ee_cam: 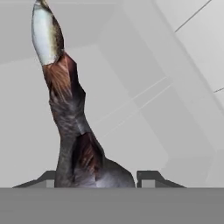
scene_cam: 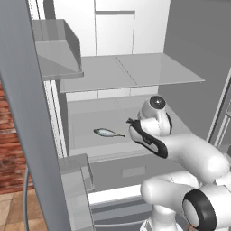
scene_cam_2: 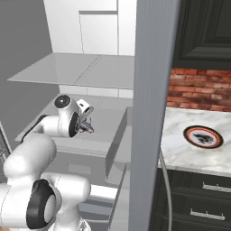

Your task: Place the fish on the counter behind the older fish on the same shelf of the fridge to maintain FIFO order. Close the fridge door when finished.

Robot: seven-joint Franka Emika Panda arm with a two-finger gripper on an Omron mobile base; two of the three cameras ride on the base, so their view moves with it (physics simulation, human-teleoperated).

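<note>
Item: the fish (ee_cam: 65,113), dark and ragged-finned, was pinched between the jaws of the gripper (ee_cam: 98,175), its long axis running straight out from the claw. The gripper (scene_cam_2: 85,122) hung over the shelf (scene_cam: 85,131) inside the fridge (scene_cam: 194,54), doors open. The older fish (scene_cam: 107,132) lay flat on that shelf, left of the claw, near the front edge; the space behind it held nothing.

The fish (ee_cam: 70,131) looks rough and ragged, matt grey-brown. The older fish (scene_cam: 107,132) is smooth and a bit shiny, and the shelf (scene_cam: 90,122) is flat, smooth pale grey plastic. The counter (scene_cam_2: 180,149) is smooth white marble, the wall (scene_cam_2: 198,90) is rough red brick, and the arm (scene_cam: 189,153) is glossy white.
</note>
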